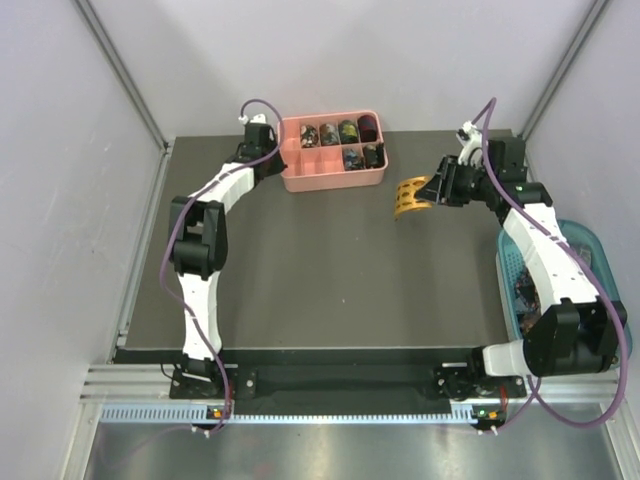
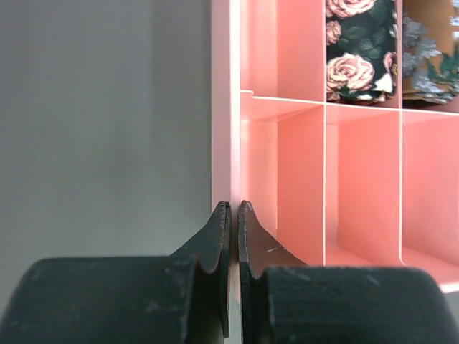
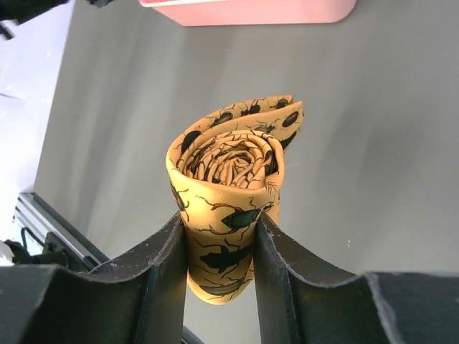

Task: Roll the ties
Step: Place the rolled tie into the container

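A golden-yellow tie (image 3: 229,193) with dark beetle prints is rolled into a coil, and my right gripper (image 3: 221,229) is shut on it, with its loose tail trailing behind. In the top view this tie (image 1: 410,195) hangs above the dark table, right of the tray, in the right gripper (image 1: 437,188). Several rolled ties (image 1: 335,132) fill compartments of the pink tray (image 1: 330,180). A dark rose-patterned coil (image 2: 355,50) shows in the left wrist view. My left gripper (image 2: 234,208) is shut on the tray's left wall (image 2: 222,107), one finger outside and one inside.
A teal basket (image 1: 590,245) sits at the table's right edge beside the right arm, with dark fabric inside. The tray's near-left compartments (image 2: 358,179) hold nothing. White enclosure walls stand on the left, right and far sides of the dark mat.
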Controlling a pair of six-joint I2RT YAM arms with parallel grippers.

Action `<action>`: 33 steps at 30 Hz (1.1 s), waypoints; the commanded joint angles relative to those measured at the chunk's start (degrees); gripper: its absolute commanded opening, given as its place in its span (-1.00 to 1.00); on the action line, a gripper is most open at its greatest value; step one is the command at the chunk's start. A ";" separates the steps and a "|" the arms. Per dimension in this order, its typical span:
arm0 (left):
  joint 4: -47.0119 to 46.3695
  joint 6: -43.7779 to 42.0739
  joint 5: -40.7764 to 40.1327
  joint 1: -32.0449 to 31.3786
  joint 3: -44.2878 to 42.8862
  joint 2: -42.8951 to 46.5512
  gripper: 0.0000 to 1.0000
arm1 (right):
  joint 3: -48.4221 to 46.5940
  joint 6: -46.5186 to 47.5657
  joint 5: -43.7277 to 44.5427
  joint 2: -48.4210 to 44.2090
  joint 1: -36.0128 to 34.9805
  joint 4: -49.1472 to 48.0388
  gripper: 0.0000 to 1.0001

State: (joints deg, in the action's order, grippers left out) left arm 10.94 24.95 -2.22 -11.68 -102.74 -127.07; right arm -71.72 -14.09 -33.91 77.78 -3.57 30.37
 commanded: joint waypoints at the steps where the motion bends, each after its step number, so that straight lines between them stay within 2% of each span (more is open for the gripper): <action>1: -0.83 2.47 4.32 0.35 7.17 5.93 -1.00 | -3.95 1.34 1.48 1.15 0.85 0.92 -1.00; 10: -5.31 3.88 7.84 -3.17 24.66 16.83 -1.00 | -9.22 1.43 1.22 5.28 0.59 4.96 -0.99; 15: -8.99 7.30 7.84 -7.73 34.77 23.69 -1.00 | -11.94 1.08 2.36 6.86 0.06 6.89 -0.99; 23: -13.39 12.22 6.61 -16.87 44.02 30.73 -0.99 | -15.73 2.13 5.87 9.41 -2.22 10.67 -1.00; 25: -14.01 14.24 6.26 -18.89 45.34 31.44 -0.85 | -16.34 1.78 7.10 10.37 -3.19 10.85 -1.00; 26: -14.80 14.86 6.17 -19.34 45.61 31.53 -0.63 | -16.43 1.52 7.37 10.72 -4.15 10.76 -1.00; 29: -15.60 17.15 6.87 -20.13 46.31 32.14 -0.37 | -17.22 -0.06 10.35 12.57 -6.88 10.24 -1.00; 30: -15.60 17.58 7.40 -20.22 46.40 32.75 -0.18 | -17.22 -0.85 10.79 13.27 -7.58 9.71 -1.00; 32: -15.16 17.50 7.84 -20.31 46.31 33.63 0.01 | -17.92 -2.16 12.10 14.93 -9.42 9.10 -1.00; 33: -14.29 17.24 7.93 -20.31 46.05 34.77 0.19 | -18.36 -2.43 12.64 15.56 -10.04 9.18 -1.00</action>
State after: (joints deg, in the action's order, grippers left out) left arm -1.93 40.58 4.05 -32.36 -56.66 -96.88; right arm -86.52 -14.20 -24.18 91.72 -11.20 40.29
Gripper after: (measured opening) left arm 0.526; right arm 0.359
